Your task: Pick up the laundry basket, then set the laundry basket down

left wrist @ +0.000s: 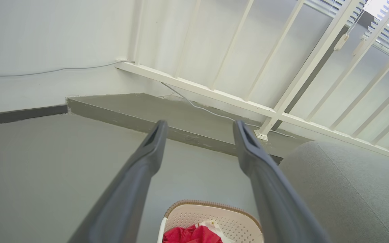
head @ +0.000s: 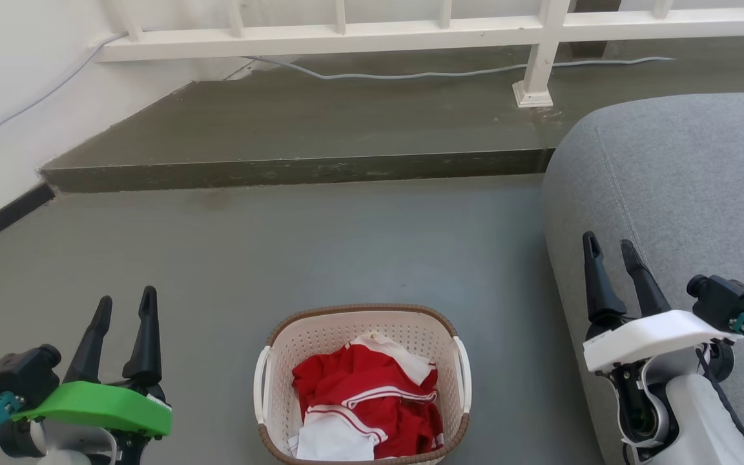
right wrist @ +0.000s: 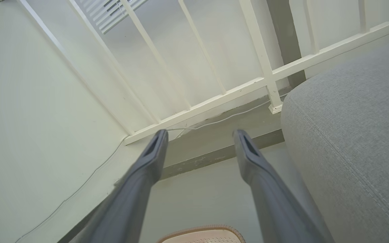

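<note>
Both steps are looking undone: the laundry basket [head: 327,336] is sitting on the floor [head: 346,245] while the left gripper [head: 126,297] and the right gripper [head: 608,242] are hovering apart from it on either side, jaws spread, grasping nothing.

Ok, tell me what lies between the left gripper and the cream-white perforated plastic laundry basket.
Bare grey floor, seen in the head view: nothing stands between the open left gripper and the cream-white plastic laundry basket.
</note>
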{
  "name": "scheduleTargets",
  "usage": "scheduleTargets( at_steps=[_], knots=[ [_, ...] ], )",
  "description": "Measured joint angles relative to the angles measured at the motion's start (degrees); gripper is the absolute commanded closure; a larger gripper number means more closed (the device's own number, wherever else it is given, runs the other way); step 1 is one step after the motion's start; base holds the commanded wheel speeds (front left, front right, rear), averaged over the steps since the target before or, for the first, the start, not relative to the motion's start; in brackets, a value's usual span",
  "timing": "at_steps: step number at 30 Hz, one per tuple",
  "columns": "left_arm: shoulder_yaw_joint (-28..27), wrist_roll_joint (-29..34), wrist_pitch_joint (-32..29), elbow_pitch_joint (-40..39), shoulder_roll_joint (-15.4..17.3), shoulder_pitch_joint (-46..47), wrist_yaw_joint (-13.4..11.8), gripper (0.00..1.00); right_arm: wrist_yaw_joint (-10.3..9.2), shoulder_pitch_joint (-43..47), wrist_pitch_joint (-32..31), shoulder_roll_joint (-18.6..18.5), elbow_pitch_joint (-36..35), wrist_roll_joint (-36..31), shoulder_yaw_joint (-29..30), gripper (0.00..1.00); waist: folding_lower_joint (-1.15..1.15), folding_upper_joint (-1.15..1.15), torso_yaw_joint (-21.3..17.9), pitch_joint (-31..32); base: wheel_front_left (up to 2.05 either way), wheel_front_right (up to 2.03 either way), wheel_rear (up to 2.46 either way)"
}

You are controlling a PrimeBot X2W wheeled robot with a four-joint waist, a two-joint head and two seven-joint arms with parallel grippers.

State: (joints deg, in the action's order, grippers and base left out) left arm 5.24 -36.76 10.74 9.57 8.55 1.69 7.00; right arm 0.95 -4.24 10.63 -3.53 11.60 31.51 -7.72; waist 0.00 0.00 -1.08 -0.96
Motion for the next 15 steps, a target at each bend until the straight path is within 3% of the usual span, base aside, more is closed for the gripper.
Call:
scheduleTargets(
  at_steps=[15],
  knots=[
    [0.9, 11.2, 3.1, -1.6, 0.0, 0.0, 0.1, 0.0, -1.07, -0.1, 3.1, 0.0, -0.7, -12.3, -1.8, 0.0, 0.0, 0.0, -0.3, -0.2, 0.0, 0.0, 0.0]
  ],
)
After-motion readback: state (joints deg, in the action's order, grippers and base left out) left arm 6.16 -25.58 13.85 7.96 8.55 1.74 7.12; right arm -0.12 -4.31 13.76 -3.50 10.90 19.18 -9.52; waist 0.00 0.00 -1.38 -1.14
